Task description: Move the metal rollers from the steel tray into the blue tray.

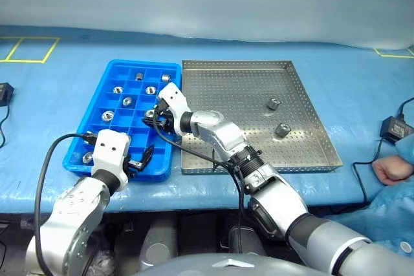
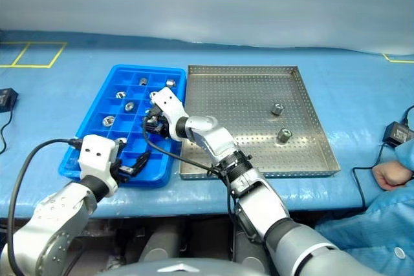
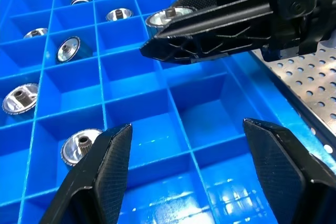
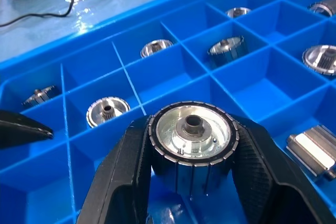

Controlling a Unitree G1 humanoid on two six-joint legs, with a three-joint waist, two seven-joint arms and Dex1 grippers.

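Note:
The blue tray [image 1: 143,63] lies left of the steel tray [image 1: 233,95], the two touching side by side. Two metal rollers [image 1: 273,103] [image 1: 282,130] stand on the steel tray's perforated floor. Several rollers [image 1: 127,101] rest in separate compartments of the blue tray. My right gripper [image 1: 154,117] reaches across over the blue tray's right side, shut on a ribbed roller [image 4: 191,135] held above the compartments. My left gripper [image 1: 139,161] hovers open over the blue tray's near right corner, its fingers [image 3: 105,174] empty, with the right gripper [image 3: 210,30] just beyond them.
A black power adapter [image 1: 5,92] with a cable lies on the blue table cover at far left, another adapter [image 1: 394,127] at far right. A person's hand [image 1: 391,171] in a blue sleeve rests at the near right edge. Yellow tape marks [image 1: 29,50] sit at back left.

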